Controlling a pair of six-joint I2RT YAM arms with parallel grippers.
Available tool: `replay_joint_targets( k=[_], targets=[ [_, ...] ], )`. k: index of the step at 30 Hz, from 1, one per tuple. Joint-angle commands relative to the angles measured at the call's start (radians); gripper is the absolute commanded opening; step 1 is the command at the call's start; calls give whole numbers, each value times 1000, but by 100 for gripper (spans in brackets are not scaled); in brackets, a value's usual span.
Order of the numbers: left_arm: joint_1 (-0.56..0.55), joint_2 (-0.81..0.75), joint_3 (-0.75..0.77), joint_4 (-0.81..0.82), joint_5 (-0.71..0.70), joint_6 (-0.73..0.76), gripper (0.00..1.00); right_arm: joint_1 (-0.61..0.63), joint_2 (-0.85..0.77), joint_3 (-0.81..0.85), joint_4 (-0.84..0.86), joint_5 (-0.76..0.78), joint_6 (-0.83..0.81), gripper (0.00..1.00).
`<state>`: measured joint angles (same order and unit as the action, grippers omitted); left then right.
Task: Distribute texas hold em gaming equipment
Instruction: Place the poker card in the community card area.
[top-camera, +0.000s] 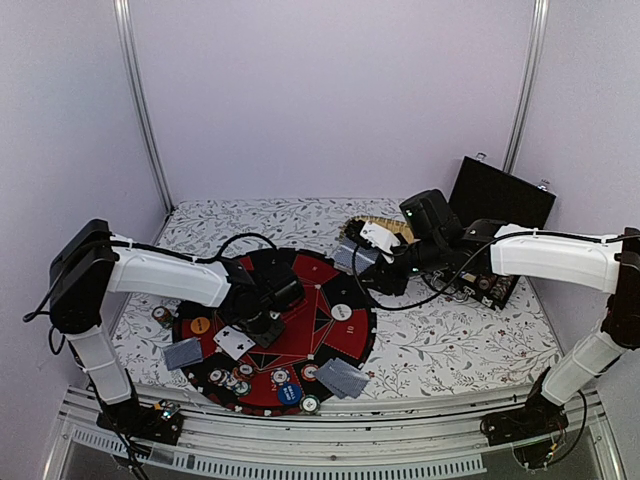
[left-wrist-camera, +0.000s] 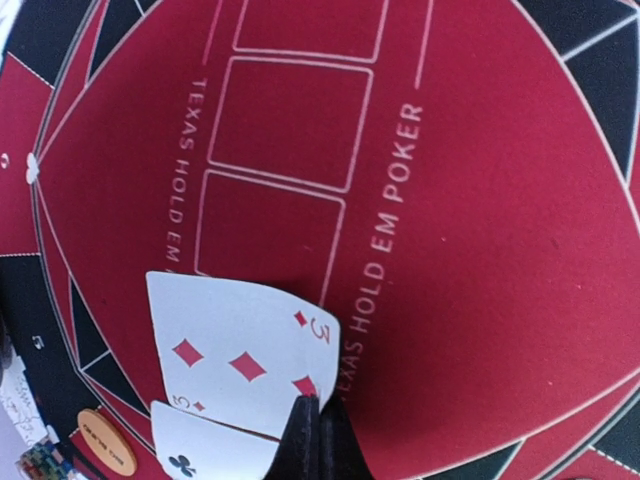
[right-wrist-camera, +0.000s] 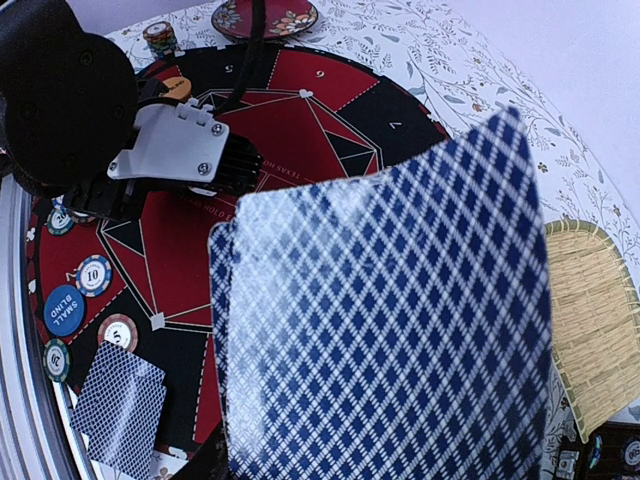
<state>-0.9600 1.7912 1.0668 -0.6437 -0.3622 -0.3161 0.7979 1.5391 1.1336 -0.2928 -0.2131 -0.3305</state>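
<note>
Starting at the left end effector (left-wrist-camera: 318, 432), its two dark fingers are seen pressed fully together. Their tips meet the lower right corner of a white-faced three of diamonds playing card (left-wrist-camera: 240, 350); whether that corner is pinched or only touched cannot be told. This card is laid face up on a round red and black felt poker mat (left-wrist-camera: 480, 260) printed with "Texas Hold Em Poker", and it overlaps with a second white-faced card marked with a club (left-wrist-camera: 205, 452). An oval orange button (left-wrist-camera: 105, 442) is set near them, towards the mat's rim.

The right end effector (top-camera: 367, 263) is partly open around a fanned bundle of playing cards with blue and white diamond-patterned backs (right-wrist-camera: 390, 320), held above the mat's far right rim. Beyond it, an oval woven straw tray (right-wrist-camera: 595, 320) is placed on the leaf-patterned white counter (top-camera: 450, 340).

Along the mat's near edge, a round blue "small blind" button (right-wrist-camera: 62, 308) is flanked by round poker chips (right-wrist-camera: 93, 272). One face-down card stack (top-camera: 342, 377) is laid at the near right rim and another face-down stack (top-camera: 183, 353) at the near left rim. A small round red patterned dish (right-wrist-camera: 265, 15) is seen off the mat's left side. An open black case (top-camera: 500, 195) is propped at the far right.
</note>
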Motion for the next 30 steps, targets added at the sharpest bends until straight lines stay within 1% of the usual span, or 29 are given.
replay_joint_targets(
  k=[1, 2, 4, 5, 8, 14, 17, 19, 23, 24, 25, 26, 29, 30],
  targets=[
    [-14, -25, -2, -31, 40, -15, 6, -6, -29, -3, 9, 1, -2, 43],
    [-14, -26, -2, -36, 40, -14, 17, -6, -30, -3, 9, 0, -2, 43],
    [-14, -31, -1, -40, 40, -8, 29, -6, -31, -3, 8, -2, 1, 43],
    [-13, -35, -2, -42, 36, -8, 32, -6, -32, -3, 9, 0, 1, 43],
    [-14, -48, -1, -42, 21, -4, 36, -5, -34, -3, 7, 1, 0, 43],
    [-11, -89, 5, -47, 3, -7, 37, -6, -40, -4, 4, 3, -1, 43],
    [-8, -164, 0, -11, 33, 9, 39, -5, -41, -3, 1, 1, 1, 43],
    [2, -235, -18, 42, 84, 26, 41, -5, -42, -2, -1, -4, 1, 43],
    [48, -374, -46, 176, 212, 31, 52, -6, -41, 5, -3, -22, 2, 43],
    [62, -400, -53, 221, 253, 28, 57, -4, -37, 8, -5, -26, 2, 43],
    [78, -423, -60, 273, 300, 23, 66, -5, -33, 15, -7, -30, 5, 43],
    [88, -443, -66, 330, 357, 18, 72, -3, -25, 21, -10, -37, 8, 43],
    [106, -480, -56, 473, 526, -10, 88, 22, -6, 37, -2, -59, 19, 43],
    [108, -486, -55, 518, 563, -18, 93, 37, -2, 38, 6, -65, 18, 43]
  ],
)
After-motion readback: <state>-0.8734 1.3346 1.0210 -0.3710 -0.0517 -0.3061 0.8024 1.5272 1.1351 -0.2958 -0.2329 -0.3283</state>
